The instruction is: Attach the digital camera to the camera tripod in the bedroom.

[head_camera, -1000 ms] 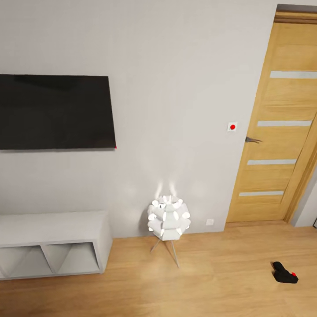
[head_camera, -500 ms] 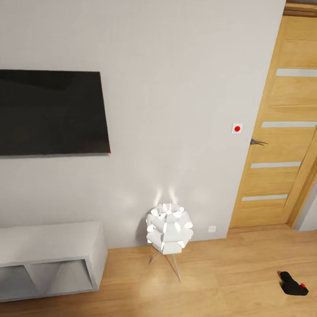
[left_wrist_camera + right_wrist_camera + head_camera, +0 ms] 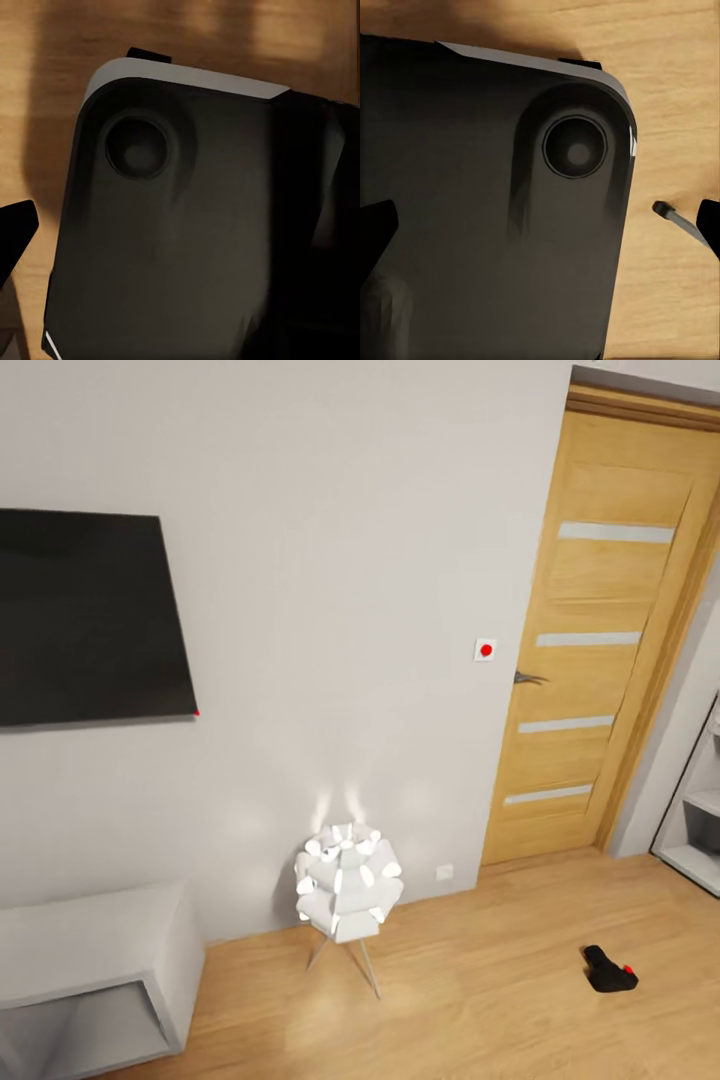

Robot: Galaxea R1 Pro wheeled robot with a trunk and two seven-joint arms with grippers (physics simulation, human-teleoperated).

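- Left hand (image 3: 9, 232): all I get in the left wrist view is one dark fingertip at the edge, hanging over the robot's dark base (image 3: 187, 217) and wood floor (image 3: 45, 90), so I honestly can't tell if it's released or clenched.
- Right hand (image 3: 540, 232): in the right wrist view a dark fingertip sits at each side edge, wide apart with nothing between them, so it looks released, hovering over the same dark base with wood floor beside it.
- Head view, from the left: a black wall-mounted TV (image 3: 85, 620) on the pale grey wall (image 3: 340, 560).
- Under the TV a low grey shelf unit (image 3: 95, 960) stands on the floor against the wall.
- Next over, a lit white ball-shaped floor lamp (image 3: 347, 882) on thin metal legs, close to the wall.
- Further right, a small white wall switch (image 3: 485, 650) with a red dot, just beside the wooden door (image 3: 590, 650), which is shut.
- The digital camera (image 3: 608, 970) lies on the light wood floor in front of the door, well apart from the lamp, red button showing.
- At the far right edge, part of a white shelf (image 3: 700, 810).
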